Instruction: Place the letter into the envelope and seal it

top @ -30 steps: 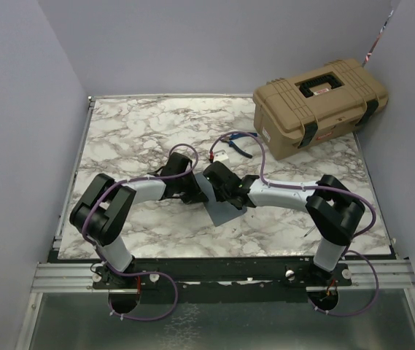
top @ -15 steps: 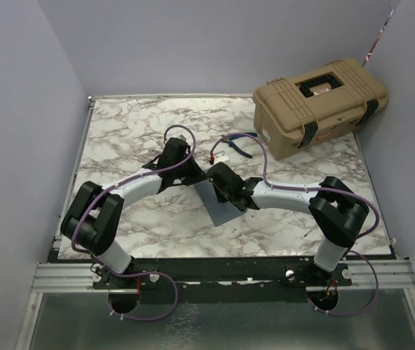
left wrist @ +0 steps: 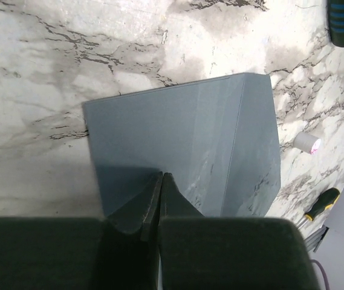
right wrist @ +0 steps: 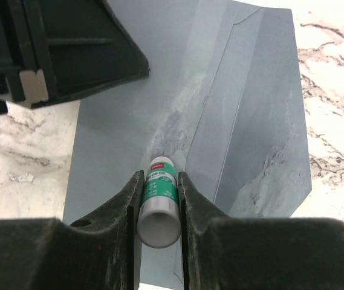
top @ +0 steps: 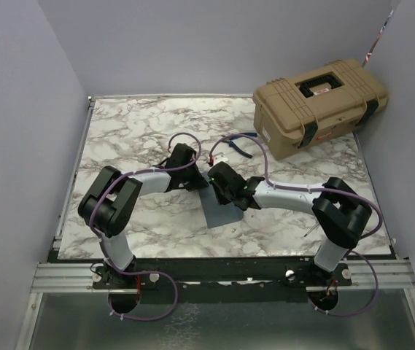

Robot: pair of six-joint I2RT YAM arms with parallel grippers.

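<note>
The grey-blue envelope (top: 218,209) lies flat on the marble table (top: 127,138), and pale smears run along a fold on its face (right wrist: 178,109). My left gripper (left wrist: 162,176) is shut with nothing between its fingers. Its tips rest over the envelope (left wrist: 184,133) near one edge. My right gripper (right wrist: 159,178) is shut on a green-and-white glue stick (right wrist: 158,202), whose far end touches the envelope (right wrist: 250,121) beside the fold. In the top view the right gripper (top: 220,191) and the left gripper (top: 196,182) meet over the envelope's far end. The letter does not show.
A tan toolbox (top: 320,106) stands at the back right. A blue-handled tool (top: 235,142) lies beyond the grippers. A small white cap (left wrist: 308,142) and a yellow-and-black screwdriver (left wrist: 320,202) lie on the marble near the envelope.
The left arm has refolded, its elbow drawn in, and its gripper has settled on the envelope's far end. The right gripper with the glue stick has stayed in nearly the same place.
</note>
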